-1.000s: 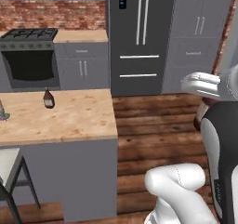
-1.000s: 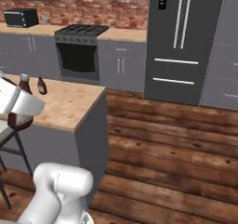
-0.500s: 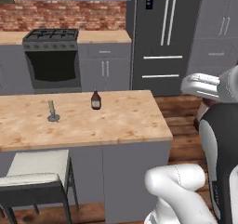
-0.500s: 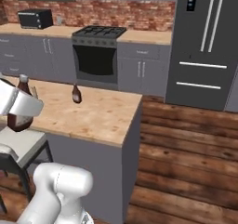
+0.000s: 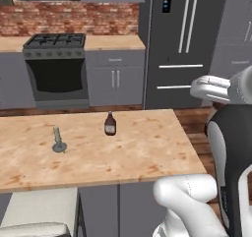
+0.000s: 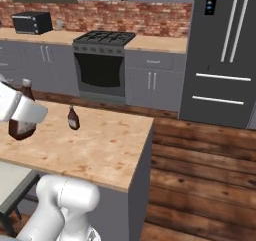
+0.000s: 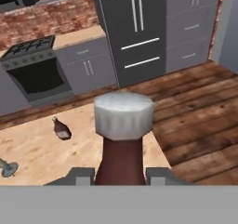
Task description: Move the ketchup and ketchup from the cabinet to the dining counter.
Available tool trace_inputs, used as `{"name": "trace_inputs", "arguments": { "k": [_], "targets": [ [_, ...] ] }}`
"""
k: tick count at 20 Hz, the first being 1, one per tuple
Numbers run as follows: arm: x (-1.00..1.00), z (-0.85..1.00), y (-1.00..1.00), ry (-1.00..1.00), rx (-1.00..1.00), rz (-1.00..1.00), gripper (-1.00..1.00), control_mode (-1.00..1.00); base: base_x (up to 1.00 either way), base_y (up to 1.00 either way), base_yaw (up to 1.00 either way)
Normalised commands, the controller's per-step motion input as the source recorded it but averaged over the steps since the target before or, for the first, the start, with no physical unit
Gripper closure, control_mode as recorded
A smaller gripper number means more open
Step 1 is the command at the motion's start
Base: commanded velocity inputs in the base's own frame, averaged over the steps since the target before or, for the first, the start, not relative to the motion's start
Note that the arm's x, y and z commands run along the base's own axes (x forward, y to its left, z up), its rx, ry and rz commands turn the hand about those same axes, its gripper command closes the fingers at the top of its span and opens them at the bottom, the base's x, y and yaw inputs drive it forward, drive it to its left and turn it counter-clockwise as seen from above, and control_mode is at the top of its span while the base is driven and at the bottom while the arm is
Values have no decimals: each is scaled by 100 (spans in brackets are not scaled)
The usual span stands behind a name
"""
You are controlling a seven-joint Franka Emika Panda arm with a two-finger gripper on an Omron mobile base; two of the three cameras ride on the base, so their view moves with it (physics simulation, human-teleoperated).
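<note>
The base has swung round to face the island counter (image 5: 147,152): one ketchup bottle (image 5: 110,124) already stands there, while the gripper (image 7: 122,177) pinches the second bottle (image 7: 122,144) short of its near edge, ready for placing

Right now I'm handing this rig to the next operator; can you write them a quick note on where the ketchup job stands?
Gripper: shut on the second ketchup bottle, held upright in front of the dining counter.
First ketchup bottle: already standing on the dining counter, beside a slim stemmed item.
Done: one bottle delivered, the other carried to the counter.
Left: lower the held bottle onto a bare part of the top, release, back the arm away.
</note>
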Motion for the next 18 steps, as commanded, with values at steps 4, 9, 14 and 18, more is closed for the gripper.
{"name": "trace_inputs", "arguments": {
  "k": [4, 9, 14, 18],
  "targets": [
    [12, 0, -2, 1, 0, 3, 100, -100, 38, -2, 4],
    [26, -5, -25, 0, 2, 44, 100, -100, 0, 0, 0],
    [23, -19, -42, -2, 5, 72, 100, -100, 0, 0, 0],
    [55, -31, -29, 0, 5, 75, 100, -100, 0, 0, 0]
  ]
}}
